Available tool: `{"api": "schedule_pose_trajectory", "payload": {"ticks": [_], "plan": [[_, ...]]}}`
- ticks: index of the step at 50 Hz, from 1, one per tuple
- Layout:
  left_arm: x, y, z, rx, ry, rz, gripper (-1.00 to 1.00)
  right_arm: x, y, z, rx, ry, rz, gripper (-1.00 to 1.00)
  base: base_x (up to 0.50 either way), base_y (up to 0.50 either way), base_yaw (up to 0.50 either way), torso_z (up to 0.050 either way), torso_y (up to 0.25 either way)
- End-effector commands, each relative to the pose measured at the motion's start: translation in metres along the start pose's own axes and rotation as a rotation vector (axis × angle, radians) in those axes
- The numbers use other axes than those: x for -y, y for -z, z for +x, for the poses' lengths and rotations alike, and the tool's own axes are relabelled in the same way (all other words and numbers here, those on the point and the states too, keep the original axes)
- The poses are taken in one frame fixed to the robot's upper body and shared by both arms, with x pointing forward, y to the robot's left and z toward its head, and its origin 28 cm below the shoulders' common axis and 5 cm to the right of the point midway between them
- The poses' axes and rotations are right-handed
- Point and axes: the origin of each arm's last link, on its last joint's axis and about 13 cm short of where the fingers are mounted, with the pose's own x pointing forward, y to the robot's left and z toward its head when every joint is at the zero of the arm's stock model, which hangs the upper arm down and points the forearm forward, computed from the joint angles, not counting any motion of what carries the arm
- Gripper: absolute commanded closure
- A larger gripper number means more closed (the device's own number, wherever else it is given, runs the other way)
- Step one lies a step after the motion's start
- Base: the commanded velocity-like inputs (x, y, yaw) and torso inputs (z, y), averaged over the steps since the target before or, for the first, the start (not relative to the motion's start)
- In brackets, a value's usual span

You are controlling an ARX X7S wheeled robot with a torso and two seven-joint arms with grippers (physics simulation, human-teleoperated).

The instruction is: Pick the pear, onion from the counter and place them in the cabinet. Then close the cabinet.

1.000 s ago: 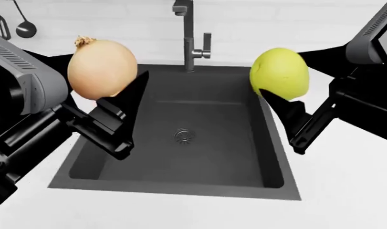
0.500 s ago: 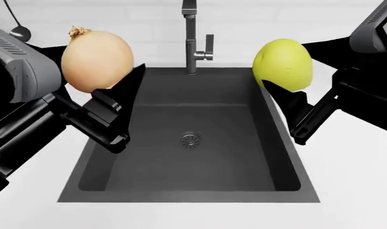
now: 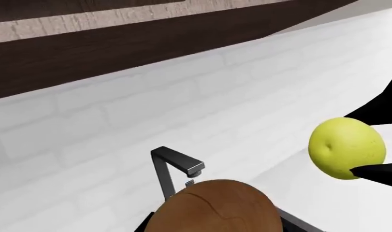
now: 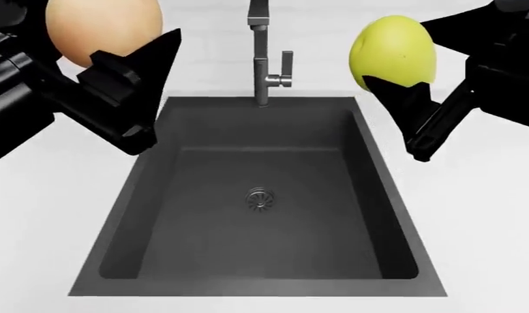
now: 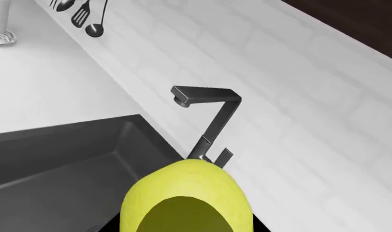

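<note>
Both fruits are off the plain white surface [image 4: 38, 215] and in the air above the dark grey rectangular sink [image 4: 259, 195]. The left pincer [image 4: 116, 55] is clamped around the round tan-brown papery onion [image 4: 103, 26], which sits between its black jaws at the level of the tall grey faucet [image 4: 262, 55]; the top of the onion is cut off by the head view's edge. The right pincer [image 4: 402, 65] is gripping the smooth yellow-green pear [image 4: 393, 53], with the lower jaw under the fruit and the upper jaw behind it. In the left wrist view the brown onion [image 3: 215, 208] fills the space between the jaws, and the pear [image 3: 346, 147] hangs well apart beyond it, pinched by dark fingertips [image 3: 376, 171]. A dark wood band [image 3: 118, 53] runs above the white brick wall; it is probably the cabinet's underside, though no door or opening shows. Judged step: carrying both items up toward the cabinet. To do it well, keep both grips firm, since round skins may roll out of flat jaws. Keep the arms apart so the fruits do not knock, steer clear of the faucet, and find the opening before reaching in. One item at a time seems safer.
</note>
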Motion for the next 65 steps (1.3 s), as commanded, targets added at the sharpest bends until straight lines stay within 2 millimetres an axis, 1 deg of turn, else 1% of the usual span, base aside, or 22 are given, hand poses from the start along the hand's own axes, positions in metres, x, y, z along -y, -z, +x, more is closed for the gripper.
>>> {"api": "schedule_pose_trajectory", "payload": {"ticks": [1,7,29,34,42,53,59,65], "plan": [[-0.005,-0.016,0.001,0.019,-0.019,0.007,1.0,0.007,-0.013,-0.004,0.012,0.014,-0.027,1.0,0.24,0.0,0.0,0.0,0.0],[-0.005,-0.018,0.0,0.02,-0.02,0.015,1.0,0.008,-0.018,-0.005,0.022,0.006,-0.042,1.0,0.25,0.0,0.0,0.0,0.002],[-0.003,-0.012,0.001,0.02,-0.019,0.011,1.0,0.007,-0.019,-0.008,0.031,0.0,-0.052,1.0,0.2,0.0,0.0,0.0,0.001],[-0.003,-0.011,0.0,0.021,-0.018,0.01,1.0,0.005,-0.025,-0.013,0.076,0.006,-0.065,1.0,0.01,0.0,0.0,0.0,0.0],[-0.003,-0.006,-0.001,0.017,-0.021,0.003,1.0,0.0,-0.045,-0.039,0.17,0.098,-0.126,1.0,0.0,0.0,0.0,0.0,0.0],[-0.002,-0.005,-0.003,0.016,-0.02,0.001,1.0,-0.009,-0.069,-0.063,0.286,0.228,-0.23,1.0,0.0,0.0,0.0,0.0,0.001],[-0.001,-0.004,-0.003,0.011,-0.016,0.008,1.0,-0.006,-0.088,-0.066,0.336,0.263,-0.255,1.0,0.0,0.0,0.0,0.0,0.0],[0.0,-0.004,-0.003,0.011,-0.014,0.011,1.0,0.007,-0.115,-0.058,0.359,0.277,-0.289,1.0,0.0,0.0,0.0,0.0,0.0]]}}
